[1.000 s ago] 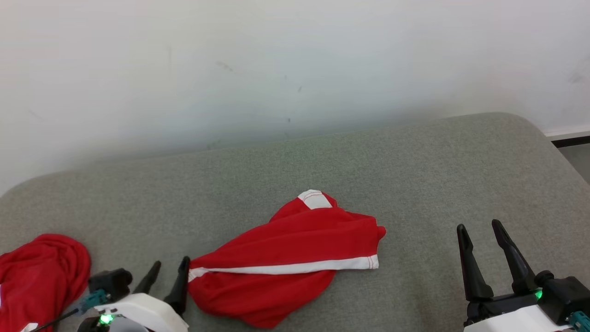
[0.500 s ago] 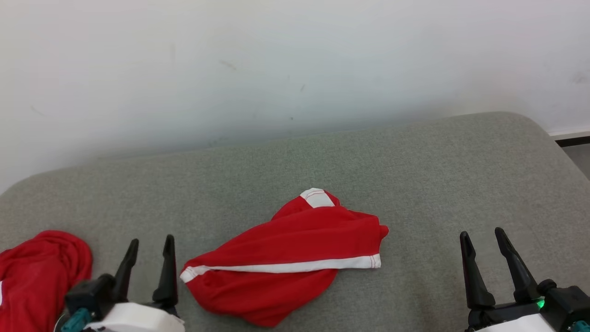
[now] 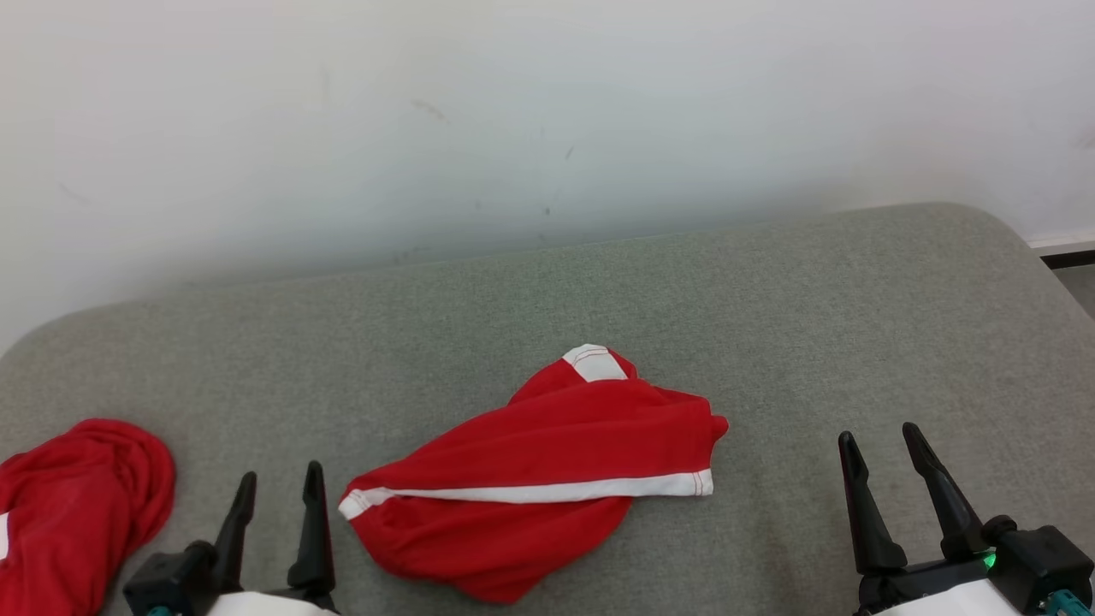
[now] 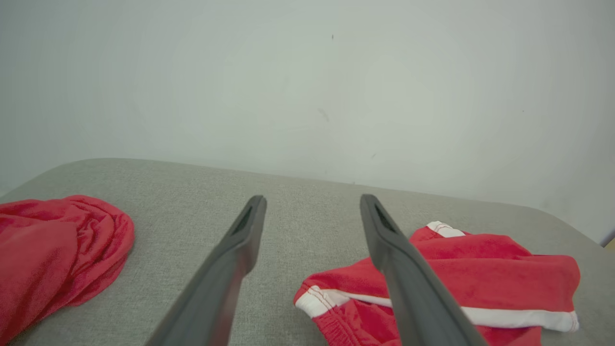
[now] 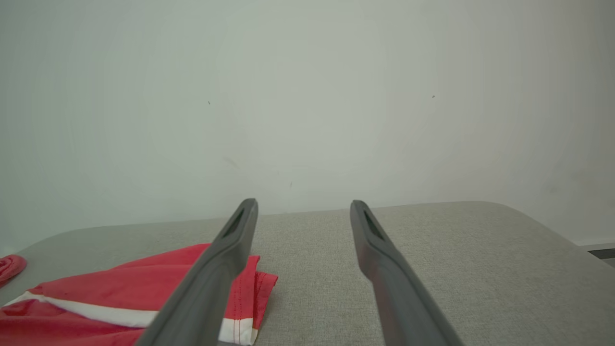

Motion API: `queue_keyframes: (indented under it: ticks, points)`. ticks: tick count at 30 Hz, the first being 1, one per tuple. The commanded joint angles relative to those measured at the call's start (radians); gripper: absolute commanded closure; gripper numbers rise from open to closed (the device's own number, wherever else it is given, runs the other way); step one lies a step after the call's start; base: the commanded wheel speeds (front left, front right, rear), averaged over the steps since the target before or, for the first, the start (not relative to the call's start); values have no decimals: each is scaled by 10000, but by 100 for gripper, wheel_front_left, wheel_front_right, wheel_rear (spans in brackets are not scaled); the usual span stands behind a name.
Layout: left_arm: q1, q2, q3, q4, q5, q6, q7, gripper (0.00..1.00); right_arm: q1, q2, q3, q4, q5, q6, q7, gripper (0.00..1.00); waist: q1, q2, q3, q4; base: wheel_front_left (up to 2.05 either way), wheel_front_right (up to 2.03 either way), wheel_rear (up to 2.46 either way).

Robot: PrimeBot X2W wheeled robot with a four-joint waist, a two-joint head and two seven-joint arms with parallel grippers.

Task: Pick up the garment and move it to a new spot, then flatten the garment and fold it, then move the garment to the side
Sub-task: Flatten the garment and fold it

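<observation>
A red garment (image 3: 539, 466) with a white stripe and white trim lies crumpled near the middle of the grey cushioned surface (image 3: 599, 291). It also shows in the left wrist view (image 4: 480, 274) and the right wrist view (image 5: 110, 298). My left gripper (image 3: 281, 483) stands open just left of the garment's white-edged corner, fingers apart and holding nothing. At the lower right, my right gripper (image 3: 881, 441) is open too, well clear of the garment's right edge. Each wrist view shows its own gripper, the left (image 4: 312, 199) and the right (image 5: 302, 204), with bare space between its fingers.
A second red cloth (image 3: 77, 505) lies bunched at the left edge of the surface, also seen in the left wrist view (image 4: 53, 250). A pale wall (image 3: 513, 111) rises directly behind the surface. Its rounded right corner (image 3: 1001, 231) drops off toward the floor.
My left gripper drew back from the garment's left corner, straightened and rose a little in the head view. The right gripper shifted slightly. The garment stayed put; the camera moved a little.
</observation>
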Motion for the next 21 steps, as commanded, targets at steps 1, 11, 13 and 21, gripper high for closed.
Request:
queue_keyframes:
  ticks: [1, 11, 13, 21]
  points:
    - [101, -23, 37, 89, 135, -46, -4, 0, -98, -90, 15, 36, 25, 4, 10, 0, 0, 0, -2, 6, 0, 0, 0]
    - [-242, -37, -50, 751, -91, -261, 379, 0, -325, -358, 645, 486, 224, 4, 10, 0, 0, 0, 32, 169, 0, 0, 0]
    - [-278, -89, -22, 840, -344, -365, 645, 0, -435, -491, 973, 767, 256, 4, 10, 0, 0, 0, 46, 195, 0, 0, 0]
    - [-838, 29, -29, 1006, -1568, -969, 2743, 0, -1747, -1163, 2879, 2501, 832, 3, 503, 0, 0, 0, 599, 382, 0, 0, 0]
